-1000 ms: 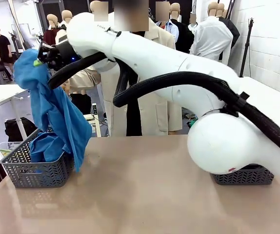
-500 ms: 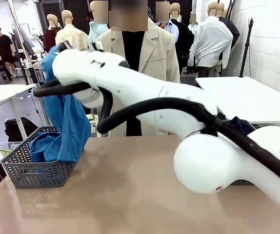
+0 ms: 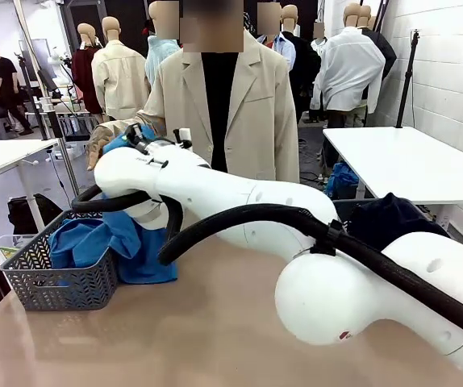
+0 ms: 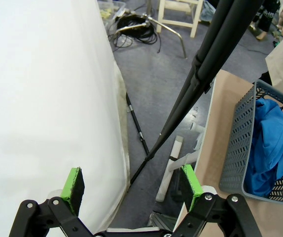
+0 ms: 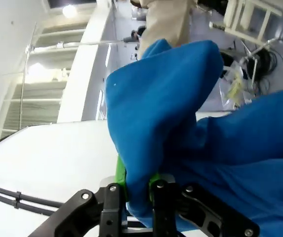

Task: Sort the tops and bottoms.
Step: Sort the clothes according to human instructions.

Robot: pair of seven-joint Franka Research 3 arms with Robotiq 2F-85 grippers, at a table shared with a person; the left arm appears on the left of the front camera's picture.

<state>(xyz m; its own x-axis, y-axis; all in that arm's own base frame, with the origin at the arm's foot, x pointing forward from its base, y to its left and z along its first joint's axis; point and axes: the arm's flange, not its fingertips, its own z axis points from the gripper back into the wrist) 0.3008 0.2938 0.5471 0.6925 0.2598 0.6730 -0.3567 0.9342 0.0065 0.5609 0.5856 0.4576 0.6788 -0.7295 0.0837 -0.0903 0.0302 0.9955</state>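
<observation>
We take the left-side grey basket [image 3: 58, 278] as the reference landmark. The right hand [image 5: 137, 190] has its green pads [image 5: 120, 174] pressed together on a fold of a bright blue top [image 5: 181, 123]; the cloth passes between the fingers and spreads above and to the side of them in the right wrist view. In the front view the right arm [image 3: 215, 193] reaches across the tabletop [image 3: 183, 339] to a position above the basket, and the held top [image 3: 143, 250] hangs down from it, its long axis close to vertical, its lower part draped over the basket's right-hand rim and onto the tabletop just beside it. We judge that the coming move turns on this relation: the garment lies below the hand and partly outside the basket, so a release should follow only once the hand sits over the basket's interior.

The left hand [image 4: 131, 185] is spread wide and holds nothing. It points past the tabletop edge toward the floor, with the basket off to one side, so the right arm is the nearer one.

Count: we see two blue tops, one in the right hand and one [image 3: 78, 242] already in the basket. One dark garment, probably a bottom [image 3: 389, 222], lies in a second grey basket far across the tabletop from the first. We cannot tell whether more lie beneath.
</observation>
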